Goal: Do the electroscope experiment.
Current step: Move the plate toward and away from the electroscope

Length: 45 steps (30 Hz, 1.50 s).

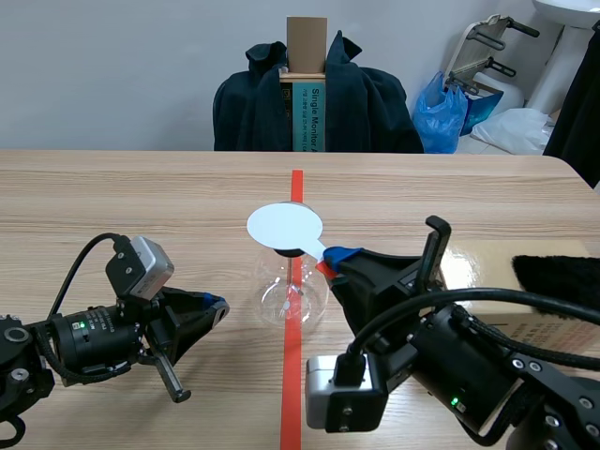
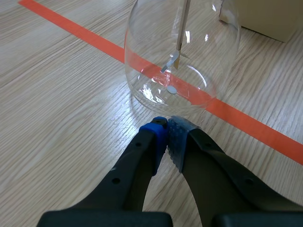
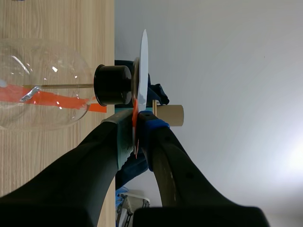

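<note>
In the scene view the electroscope (image 1: 289, 281) stands on the surface (image 1: 141, 197) at the middle of the frame, astride the red tape line, a white disc (image 1: 284, 226) held over its metal cap. The right claw (image 1: 330, 261) comes in from the lower right with its tips closed on the disc's handle. The left claw (image 1: 217, 306) lies low at the lower left, apart from the flask. In the left wrist view that claw is pinched together on nothing, its pads meeting just short of the glass. Inside the flask, ahead of it, the rod (image 2: 183, 23) hangs with the foil leaves (image 2: 171, 60) at its end, one of them kicked out sideways, which we read as a small spread. In the right wrist view the claw is clamped on the partly red handle of the disc, which is seen edge-on just ahead of the tips. We judge the charging touch to be the step in hand. Drawing the disc away and checking the leaves are left to do.
</note>
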Motion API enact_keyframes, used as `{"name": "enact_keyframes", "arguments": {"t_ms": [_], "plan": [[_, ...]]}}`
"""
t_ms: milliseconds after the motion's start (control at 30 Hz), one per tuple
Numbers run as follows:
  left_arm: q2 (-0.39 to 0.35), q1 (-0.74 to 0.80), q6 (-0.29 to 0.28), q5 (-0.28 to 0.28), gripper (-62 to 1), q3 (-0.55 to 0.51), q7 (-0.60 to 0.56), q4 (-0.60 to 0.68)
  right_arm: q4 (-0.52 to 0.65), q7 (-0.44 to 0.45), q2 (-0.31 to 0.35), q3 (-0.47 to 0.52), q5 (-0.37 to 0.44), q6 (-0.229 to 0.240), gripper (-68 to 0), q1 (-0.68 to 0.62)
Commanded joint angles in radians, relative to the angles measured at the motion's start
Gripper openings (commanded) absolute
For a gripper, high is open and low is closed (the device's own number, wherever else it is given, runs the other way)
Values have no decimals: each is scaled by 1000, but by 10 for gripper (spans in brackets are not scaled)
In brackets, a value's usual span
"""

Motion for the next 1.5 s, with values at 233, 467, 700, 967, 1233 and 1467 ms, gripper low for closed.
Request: {"name": "enact_keyframes", "arguments": {"t_ms": [233,467,700,967,1233,1467], "plan": [[5,-5,-1,-10,-578,-7,-14,20,15,-29,5,1,4,-11,-667,27],[4,-5,10,-10,-578,-7,-14,20,15,-141,5,1,9,-11,-667,58],[4,-5,14,-10,-578,-7,-3,20,15,-281,5,1,16,-11,-667,58],[4,-5,14,-10,-578,-7,-3,20,15,-369,5,1,16,-11,-667,58],[4,-5,14,-10,-578,-7,-3,20,15,-306,6,1,11,15,-667,58],[4,-5,14,-10,-578,-7,-3,20,15,-175,5,1,-13,15,-667,58]]}}
